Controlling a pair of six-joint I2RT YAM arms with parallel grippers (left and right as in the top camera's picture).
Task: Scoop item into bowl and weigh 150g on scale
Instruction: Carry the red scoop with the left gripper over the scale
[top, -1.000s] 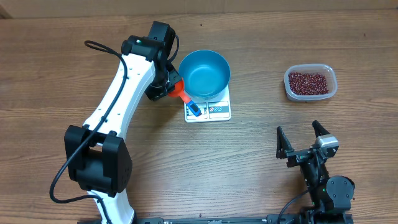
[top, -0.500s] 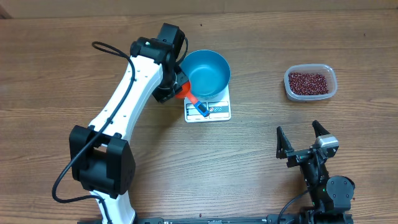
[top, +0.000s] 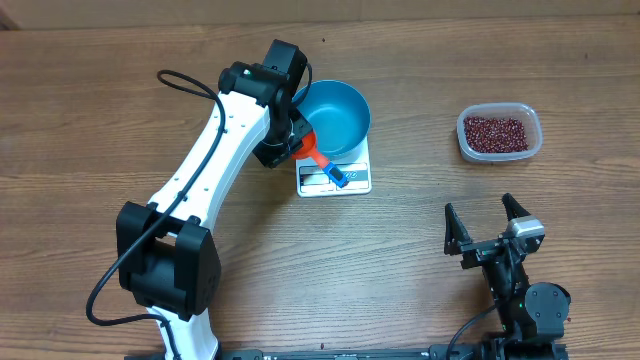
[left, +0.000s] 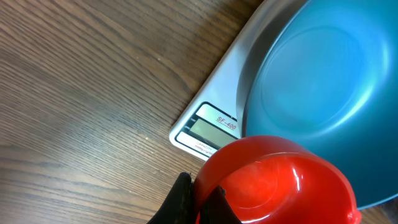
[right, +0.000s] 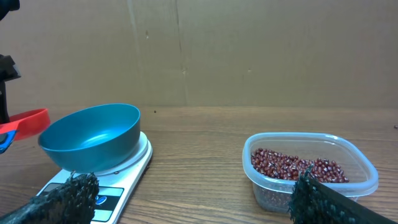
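Centrally, the left gripper (top: 292, 142) clamps the scoop (top: 322, 160) against the bowl's (top: 345, 115) left rim atop the scale (top: 358, 180), while the beans (top: 495, 131) fill the tub (top: 536, 140) at upper right, above the right gripper (top: 480, 212) with jaws apart.

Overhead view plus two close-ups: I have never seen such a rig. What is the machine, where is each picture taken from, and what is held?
These are two robot arms at a wooden table. The wide picture looks down from above; the other two come from a camera on each wrist. The left gripper is shut on a red scoop, held beside an empty blue bowl. The bowl sits on a small white scale. To the right, a clear tub holds dark red beans. The right gripper is open and holds nothing.
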